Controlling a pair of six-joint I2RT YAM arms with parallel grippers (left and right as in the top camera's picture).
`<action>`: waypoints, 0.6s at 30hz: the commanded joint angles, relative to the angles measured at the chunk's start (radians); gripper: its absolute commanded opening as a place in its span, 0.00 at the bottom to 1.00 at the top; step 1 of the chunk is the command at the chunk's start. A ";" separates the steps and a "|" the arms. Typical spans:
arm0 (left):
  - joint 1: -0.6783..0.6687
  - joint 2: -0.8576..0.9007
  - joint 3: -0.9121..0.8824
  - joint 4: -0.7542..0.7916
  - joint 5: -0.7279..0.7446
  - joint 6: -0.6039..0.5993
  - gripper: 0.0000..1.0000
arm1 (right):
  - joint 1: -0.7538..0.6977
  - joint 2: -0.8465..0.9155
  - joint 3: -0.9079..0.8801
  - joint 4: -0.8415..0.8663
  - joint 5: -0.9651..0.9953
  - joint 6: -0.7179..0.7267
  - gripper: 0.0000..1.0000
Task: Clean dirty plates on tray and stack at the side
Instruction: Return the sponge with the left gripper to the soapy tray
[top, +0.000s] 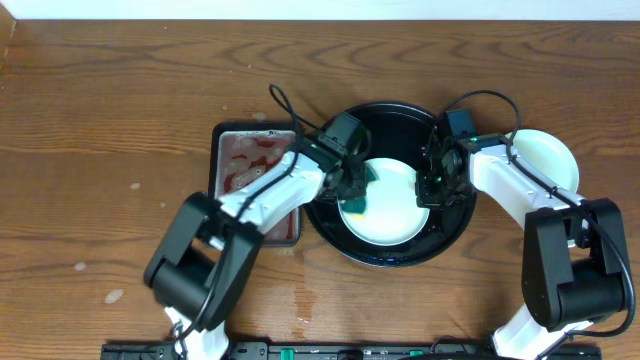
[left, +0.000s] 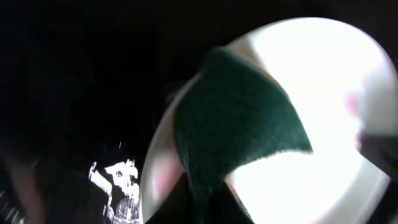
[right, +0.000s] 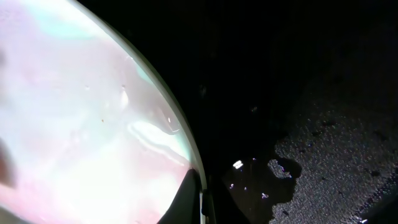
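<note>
A pale mint plate (top: 395, 205) lies in the round black tray (top: 400, 118). My left gripper (top: 352, 188) is shut on a dark green sponge (top: 358, 203) that presses on the plate's left part. In the left wrist view the sponge (left: 239, 124) covers the left of the bright plate (left: 323, 81), which shows faint pink smears. My right gripper (top: 434, 184) is shut on the plate's right rim. The right wrist view shows the rim between the fingers (right: 200, 199), the wet plate (right: 74, 124) and the tray floor (right: 298, 74). Another pale plate (top: 548, 160) sits on the wood at the right.
A rectangular metal pan (top: 228, 150) with red stains stands just left of the tray, under my left arm. Water pools on the tray floor (right: 273, 177). Bare wood-grain tabletop (top: 100, 120) extends to the left and along the back.
</note>
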 joint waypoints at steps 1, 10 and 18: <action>0.029 -0.124 -0.008 -0.041 0.024 0.053 0.07 | 0.028 0.058 -0.040 0.006 -0.011 0.004 0.01; 0.138 -0.298 -0.008 -0.209 -0.149 0.116 0.07 | 0.028 0.058 -0.040 0.049 -0.011 0.004 0.03; 0.319 -0.294 -0.047 -0.250 -0.172 0.206 0.08 | 0.028 0.058 -0.042 0.048 -0.011 0.005 0.10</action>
